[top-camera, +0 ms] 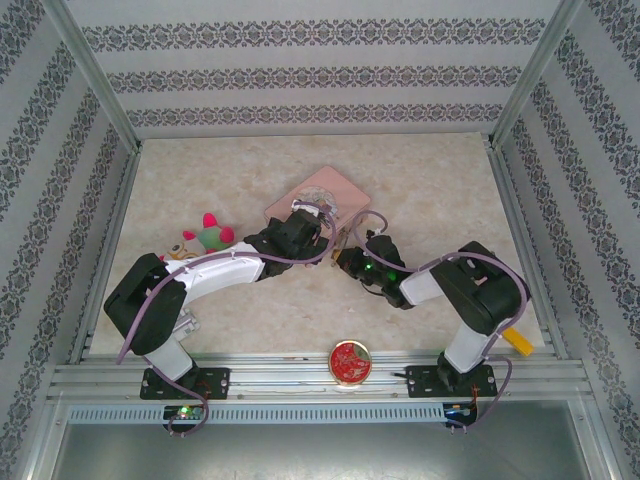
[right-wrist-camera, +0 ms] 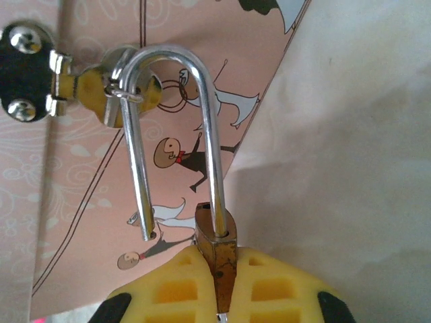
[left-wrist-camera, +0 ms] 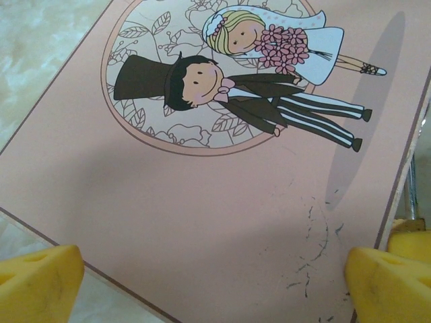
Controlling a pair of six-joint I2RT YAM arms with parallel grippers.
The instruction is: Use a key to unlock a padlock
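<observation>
the brass padlock (right-wrist-camera: pixel 217 243) is pinched by its body between the right fingers (right-wrist-camera: pixel 188 268). these yellow fingers are closed tightly on it from both sides, at the lower edge of the right wrist view. its silvery shackle (right-wrist-camera: pixel 202 101) stands up from the body in a long arch. one leg is seated in the body, while the end of the other leg hangs free just beside the top of the body, so the lock is seen open. near the top of the arch the shackle is hooked through the small ring of the metal latch (right-wrist-camera: pixel 40 74), which is fixed with two screws on the side of the pink tin box (left-wrist-camera: pixel 202 229).

the left fingers (left-wrist-camera: pixel 40 279) are spread to their widest and nothing is held between them. their two yellow tips are seen at the lower corners of the left wrist view, above the lid of the box. a drawing of a bride and a groom (left-wrist-camera: pixel 242 74) is printed there inside a round frame, and some dark scratches are seen lower on the lid.

in the top view the box lies near the middle of the marbled table (top-camera: pixel 200 180), with both arms bent toward it. a pink and green plush toy (top-camera: pixel 208 235) lies just behind the left forearm, and a round red tin (top-camera: pixel 350 361) is placed at the near edge between the two bases.
</observation>
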